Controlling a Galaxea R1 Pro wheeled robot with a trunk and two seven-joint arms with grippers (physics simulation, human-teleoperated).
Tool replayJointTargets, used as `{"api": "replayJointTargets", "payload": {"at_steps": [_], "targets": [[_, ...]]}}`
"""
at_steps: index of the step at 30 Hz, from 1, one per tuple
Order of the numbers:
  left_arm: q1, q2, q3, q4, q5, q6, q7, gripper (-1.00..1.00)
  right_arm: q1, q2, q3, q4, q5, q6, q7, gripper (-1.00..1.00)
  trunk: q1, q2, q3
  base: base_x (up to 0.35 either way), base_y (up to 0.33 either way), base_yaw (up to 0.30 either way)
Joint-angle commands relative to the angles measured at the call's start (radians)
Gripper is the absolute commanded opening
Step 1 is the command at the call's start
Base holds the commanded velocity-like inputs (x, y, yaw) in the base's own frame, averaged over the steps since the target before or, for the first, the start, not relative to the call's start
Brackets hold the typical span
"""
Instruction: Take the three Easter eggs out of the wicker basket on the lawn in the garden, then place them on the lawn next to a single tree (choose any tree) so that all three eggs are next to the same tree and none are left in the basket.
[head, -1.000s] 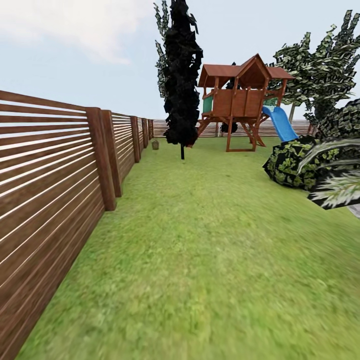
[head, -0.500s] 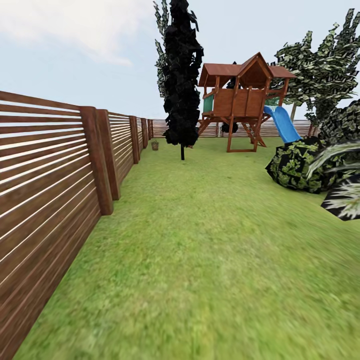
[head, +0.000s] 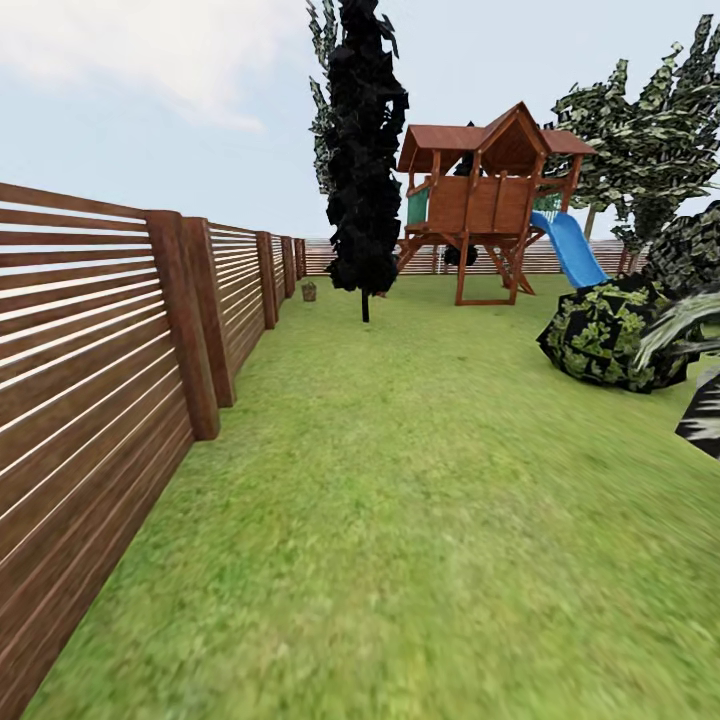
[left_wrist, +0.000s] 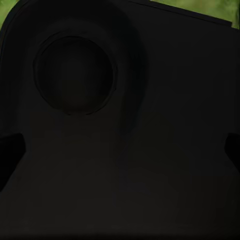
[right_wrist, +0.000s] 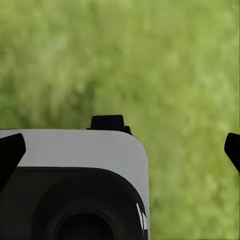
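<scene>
Lawn (head: 420, 480), distant wicker basket (head: 309, 291).

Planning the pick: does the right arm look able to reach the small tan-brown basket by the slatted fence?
Probably not: the small tan-brown basket sits far off across the green lawn; driving closer seems needed.

Head camera moved slightly forward, fence (head: 100, 330) posts now nearer, dark bushes (head: 605, 335) slid toward right edge, pale-fronded plant (head: 700, 400) mostly cut off, playhouse (head: 490, 200) edged right.
</scene>
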Motion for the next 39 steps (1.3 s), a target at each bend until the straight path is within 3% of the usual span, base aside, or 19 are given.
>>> {"api": "replayJointTargets", "payload": {"at_steps": [1,39], "targets": [[0.001,0.0,0.003,-0.001,0.01,0.0,-0.005,1.0,0.0,0.0,-0.005,0.001,0.001,-0.004,0.001,1.0,0.001,0.0,-0.001,0.332,0.0,0.0],[0.001,0.0,0.003,-0.001,0.011,0.0,-0.006,1.0,0.0,0.0,-0.004,0.001,0.001,-0.004,0.001,1.0,0.001,0.0,-0.001,0.332,0.0,0.0]]}}
